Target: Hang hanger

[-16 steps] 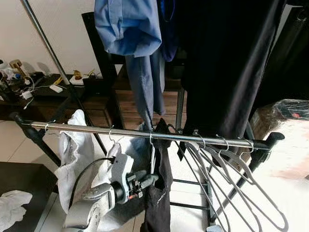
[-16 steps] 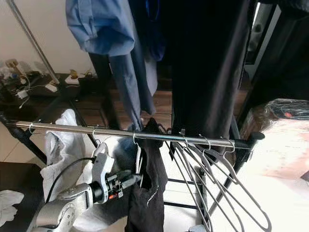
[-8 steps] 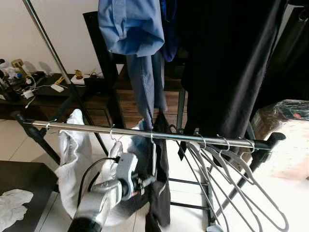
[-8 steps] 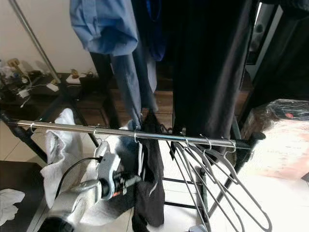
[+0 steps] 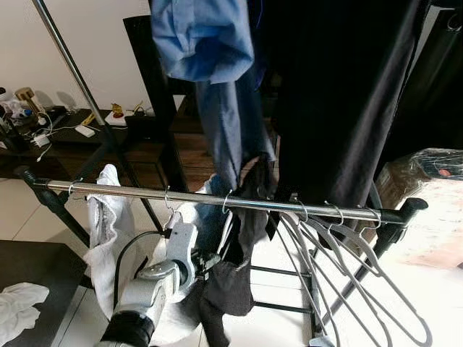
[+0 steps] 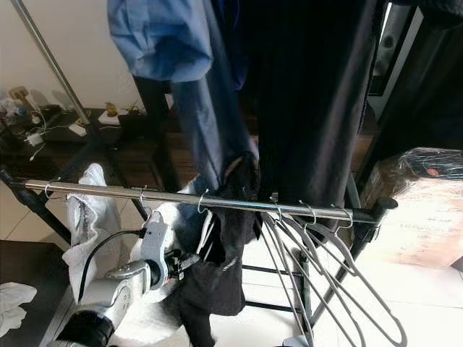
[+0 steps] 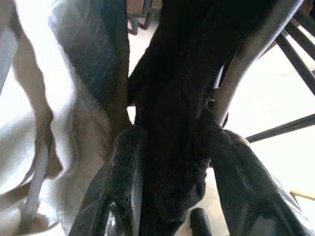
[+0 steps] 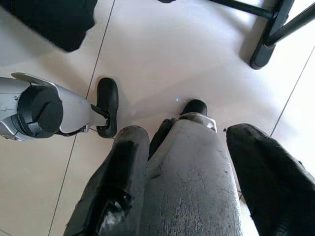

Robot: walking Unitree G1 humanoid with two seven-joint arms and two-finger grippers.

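Left gripper (image 5: 211,259), below the rail (image 5: 145,193), is open around the black garment (image 5: 235,278) on the hanger (image 5: 228,217), whose hook sits on the rail (empty hangers (image 5: 340,260) bunch toward its right end), with a blue shirt (image 5: 210,43) beyond; right gripper (image 8: 189,147) is spread above the floor (image 8: 187,59).

Blue shirt (image 5: 206,43): hanging high, its tail drooping toward the lower rail.
Black garments (image 5: 340,94): hanging at right.
White cloth (image 5: 108,231): draping over the rail's left end.
Low shelf (image 5: 65,141): carrying cables and small items.
Floor (image 8: 162,54): pale tiles.
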